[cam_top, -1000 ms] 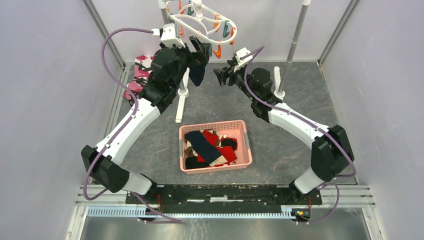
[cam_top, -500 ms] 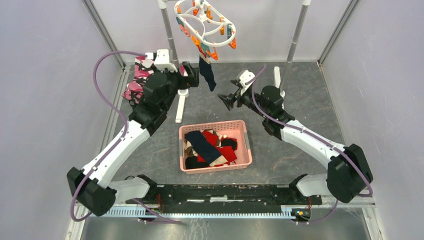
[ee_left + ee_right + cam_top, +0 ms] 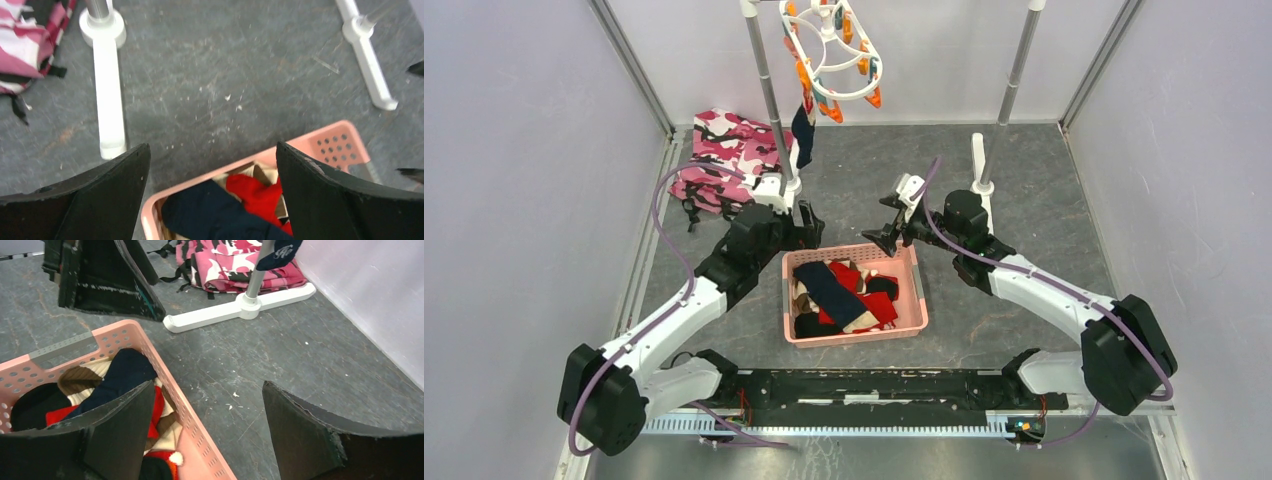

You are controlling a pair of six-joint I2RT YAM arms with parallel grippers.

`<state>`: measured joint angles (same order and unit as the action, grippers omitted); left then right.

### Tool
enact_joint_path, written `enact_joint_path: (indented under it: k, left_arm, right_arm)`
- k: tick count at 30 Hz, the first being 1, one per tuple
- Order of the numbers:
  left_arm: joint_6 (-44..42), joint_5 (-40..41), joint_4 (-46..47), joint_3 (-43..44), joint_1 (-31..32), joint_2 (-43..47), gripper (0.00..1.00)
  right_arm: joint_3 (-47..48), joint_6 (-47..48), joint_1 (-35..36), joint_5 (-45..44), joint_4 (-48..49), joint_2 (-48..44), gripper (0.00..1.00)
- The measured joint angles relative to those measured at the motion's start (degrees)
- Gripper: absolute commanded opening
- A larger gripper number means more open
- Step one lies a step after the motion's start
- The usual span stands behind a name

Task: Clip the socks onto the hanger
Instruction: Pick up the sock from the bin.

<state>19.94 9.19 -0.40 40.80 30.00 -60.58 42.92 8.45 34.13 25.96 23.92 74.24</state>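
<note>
the grey rack pole (image 3: 764, 80) stands between the pink camouflage cloth (image 3: 724, 160) and the pink basket (image 3: 918, 290) holding loose socks (image 3: 839, 295). the hanger (image 3: 834, 55) hangs above, with one navy sock (image 3: 803, 130) clipped on by the pole. the left gripper (image 3: 809, 228) and right gripper (image 3: 886, 232), both spread wide and empty, flank the basket's far rim.

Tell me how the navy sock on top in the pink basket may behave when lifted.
The navy sock lies draped and creased, so it probably hangs limp. Soft fabric: likely light. It overlaps a red sock, which may drag along.
</note>
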Motion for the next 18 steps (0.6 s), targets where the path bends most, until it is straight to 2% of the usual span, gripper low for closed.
enact_joint_path:
  k: [4,10,14,18]
  left_arm:
    - [0.42,-3.63,-0.17,-1.64,-0.98,-0.39,0.98]
    - [0.42,-9.44,-1.03,2.32,-3.32,-4.46,0.91]
    - [0.59,-15.26,-1.31,3.52,-5.70,-5.84,0.91]
    - [2.97,-19.65,-0.35,0.55,-6.51,-3.67,0.93]
  right_arm:
    - [0.04,0.22,-0.11,2.84,-0.07,1.05,0.84]
    - [1.18,0.37,-0.83,7.10,-2.71,4.96,0.83]
    - [1.88,0.24,-0.92,8.44,-4.02,5.42,0.82]
    - [0.39,-2.34,-0.92,8.11,-3.19,4.92,0.80]
